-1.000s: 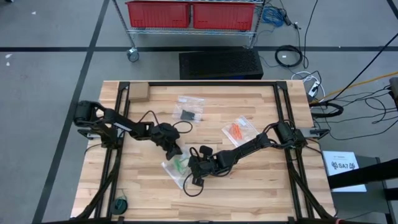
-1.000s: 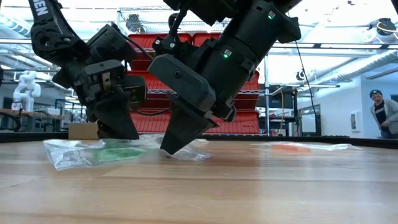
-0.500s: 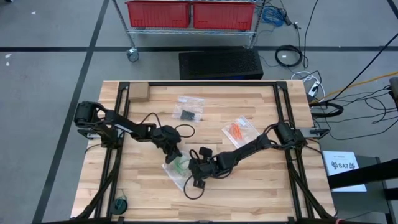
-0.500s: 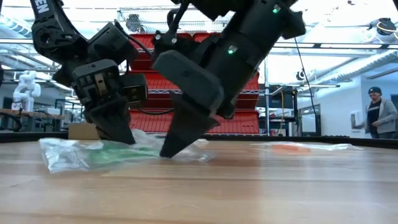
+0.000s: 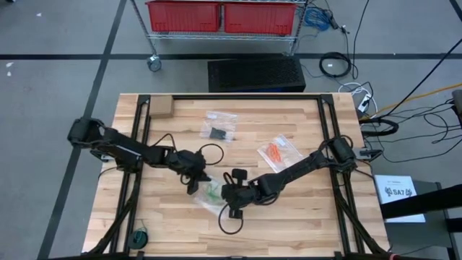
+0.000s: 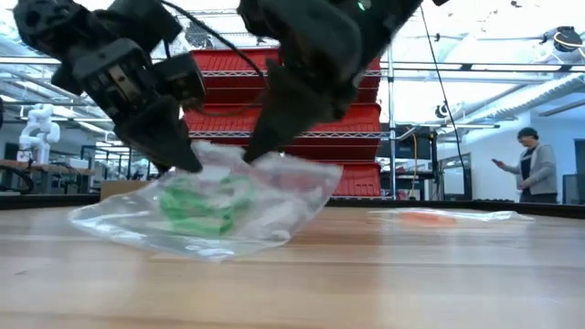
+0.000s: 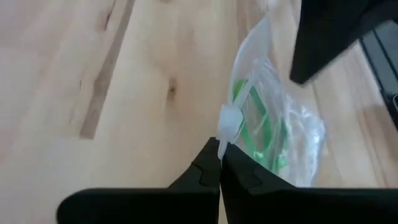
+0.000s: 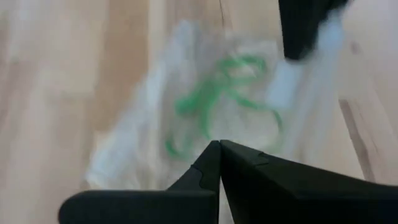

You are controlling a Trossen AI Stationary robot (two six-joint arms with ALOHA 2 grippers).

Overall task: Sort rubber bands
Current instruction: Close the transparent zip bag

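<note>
A clear zip bag (image 6: 228,206) with green rubber bands (image 6: 196,203) inside hangs from my left gripper near the table's middle (image 5: 211,193). My left gripper (image 6: 187,163) is shut on the bag's top edge at one end. My right gripper (image 6: 253,153) is shut but empty, close to the bag. A second clear bag with orange bands (image 5: 276,152) and a third with black bands (image 5: 219,133) lie flat on the wood farther back. My left gripper pinches the bag's white zip edge (image 7: 227,123) between its two fingertips, coming from above and slanting down. The bag hangs slack below them. My right gripper slants down from above, holding nothing. The bag's belly (image 6: 210,247) sags down to the table.
A small cardboard box (image 5: 160,107) sits at the far left corner. A black cable loop (image 5: 229,221) is part of my right gripper. A person (image 6: 535,169) stands in the room behind the table.
My left gripper has shut on the bag's edge. Both grippers have risen. The bag, which lay flat on the wood, now hangs from the left one with its top edge lifted.
</note>
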